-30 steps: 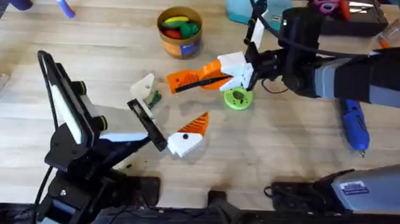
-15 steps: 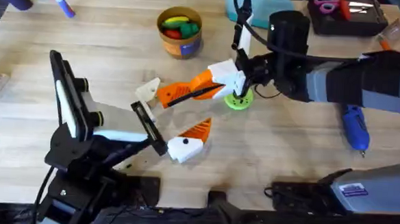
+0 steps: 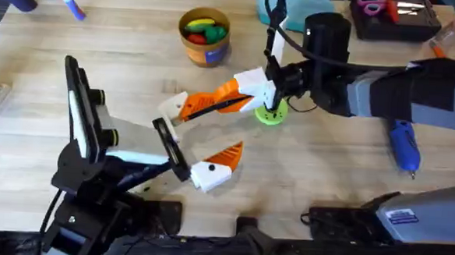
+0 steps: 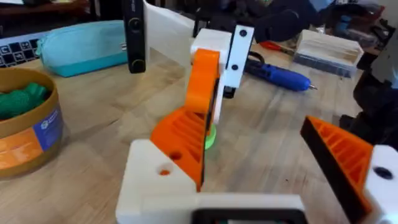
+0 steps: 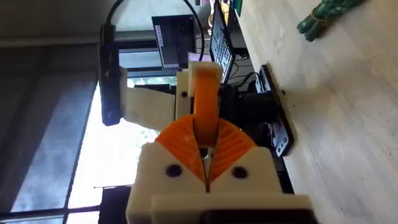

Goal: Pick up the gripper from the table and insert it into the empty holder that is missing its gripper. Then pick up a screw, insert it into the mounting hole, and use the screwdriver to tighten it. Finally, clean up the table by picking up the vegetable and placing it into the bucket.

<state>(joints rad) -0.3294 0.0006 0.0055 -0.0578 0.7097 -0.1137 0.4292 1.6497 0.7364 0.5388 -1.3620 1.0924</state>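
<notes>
**Two claws, one white part, one loose vegetable**

Two grippers are seen over the table (image 3: 326, 179). The left gripper (image 3: 224, 160) is held wide: in the left wrist view one orange ribbed pad (image 4: 348, 158) is set well apart from its partner, with bare wood between them. The right gripper (image 3: 189, 108) is narrow. In the right wrist view its orange pads (image 5: 186, 140) are pressed together along the centre line.

One small white part (image 3: 170, 105) of the left gripper is held above the wood at the tip of the orange finger in the right gripper, near the middle of the table. Whether it is clamped or merely touched cannot be told, since the tips are covered by the fingers themselves.

One green vegetable (image 5: 326, 12) is seen lying on the table in the right wrist view, partly cut off by the picture's edge. One bucket (image 3: 204, 54) stands at the far side, well apart from both grippers. Three coloured pieces are counted in it: yellow, red and green.

One green round part (image 3: 272, 114) sits just beside the right gripper's white body, half covered by it. One blue screwdriver (image 3: 404, 145) lies at the right, partly hidden by the right arm. One teal pouch (image 3: 276, 9) and one pair of scissors (image 3: 370, 4) are cut off by the far edge.

The lower links of the left arm are blurred and dark.
</notes>
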